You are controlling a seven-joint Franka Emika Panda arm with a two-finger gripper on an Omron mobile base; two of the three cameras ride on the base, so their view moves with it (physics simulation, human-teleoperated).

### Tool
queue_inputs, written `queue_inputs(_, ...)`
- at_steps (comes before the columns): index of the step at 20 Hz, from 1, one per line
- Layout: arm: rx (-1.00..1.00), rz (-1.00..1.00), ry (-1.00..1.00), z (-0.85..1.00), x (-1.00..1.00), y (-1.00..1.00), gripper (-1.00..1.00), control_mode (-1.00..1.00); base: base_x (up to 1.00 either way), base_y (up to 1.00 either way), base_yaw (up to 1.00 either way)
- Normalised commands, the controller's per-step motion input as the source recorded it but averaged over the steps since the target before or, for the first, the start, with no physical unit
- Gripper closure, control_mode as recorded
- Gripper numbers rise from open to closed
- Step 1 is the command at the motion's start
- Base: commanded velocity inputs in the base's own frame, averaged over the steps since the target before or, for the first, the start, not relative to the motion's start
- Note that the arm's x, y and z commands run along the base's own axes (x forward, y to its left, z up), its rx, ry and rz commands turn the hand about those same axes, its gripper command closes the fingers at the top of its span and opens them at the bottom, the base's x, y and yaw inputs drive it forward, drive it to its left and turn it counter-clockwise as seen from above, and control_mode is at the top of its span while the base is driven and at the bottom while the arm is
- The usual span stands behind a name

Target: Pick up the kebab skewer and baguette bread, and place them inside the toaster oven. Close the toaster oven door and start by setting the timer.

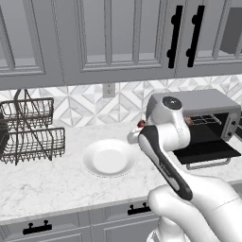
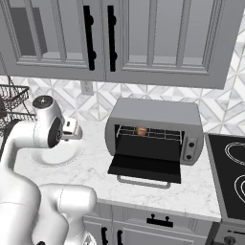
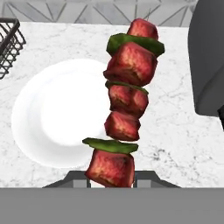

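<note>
One kebab skewer (image 3: 126, 103) clamped in the hand (image 3: 112, 177), white plate (image 3: 57, 113) below, dish rack (image 1: 28, 130) left, toaster oven (image 2: 155, 129) open right.

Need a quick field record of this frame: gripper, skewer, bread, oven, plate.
gripper: shut on the kebab skewer
kebab skewer: held above the counter, beside the plate
baguette bread: on the rack inside the toaster oven
toaster oven: on counter, right of plate
toaster oven door: open, folded down
plate: white, nothing on it

Marble counter (image 1: 47, 189); glossy plate (image 3: 57, 113); wire rack (image 1: 28, 132)
</note>
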Motion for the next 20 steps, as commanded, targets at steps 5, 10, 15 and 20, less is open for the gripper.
queue_inputs(5, 0.00, 0.10, 0.00, 0.20, -0.39, -0.68, 1.00, -1.00, 0.00, 0.00, 0.00)
queue_inputs(10, 0.01, 0.12, 0.04, 0.10, -0.64, -0.59, 1.00, -1.00, 0.00, 0.00, 0.00)
queue_inputs(15, 0.00, 0.06, 0.00, 0.03, -0.36, -0.69, 1.00, -1.00, 0.00, 0.00, 0.00)
queue_inputs(20, 0.00, 0.06, 0.00, 0.00, -0.15, -0.92, 1.00, -1.00, 0.00, 0.00, 0.00)
